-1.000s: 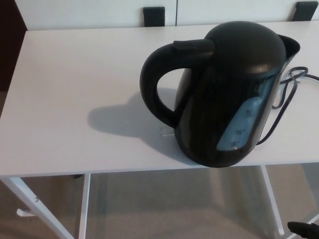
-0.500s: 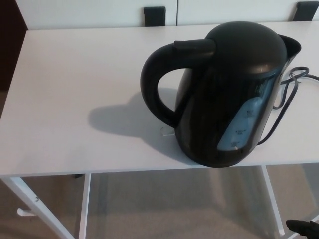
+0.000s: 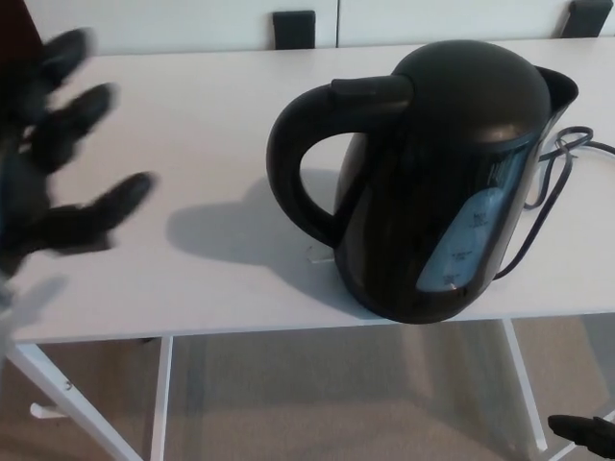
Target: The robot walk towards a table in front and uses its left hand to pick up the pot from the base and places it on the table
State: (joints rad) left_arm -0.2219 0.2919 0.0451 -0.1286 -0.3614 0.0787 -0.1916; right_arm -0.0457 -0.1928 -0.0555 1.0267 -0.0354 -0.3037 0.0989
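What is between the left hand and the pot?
Between the left hand and the pot: bare table and the pot's shadow, in the head view.

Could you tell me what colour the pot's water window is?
The window is pale blue; head view.

The black domed plastic pot (image 3: 442,182) is standing on the right half of the white rectangular table (image 3: 192,125), near its front edge, with its handle pointing left. A black cord (image 3: 550,192) is lying just right of the pot. The robot's left hand (image 3: 53,163) is hovering over the table's left end, well apart from the pot.
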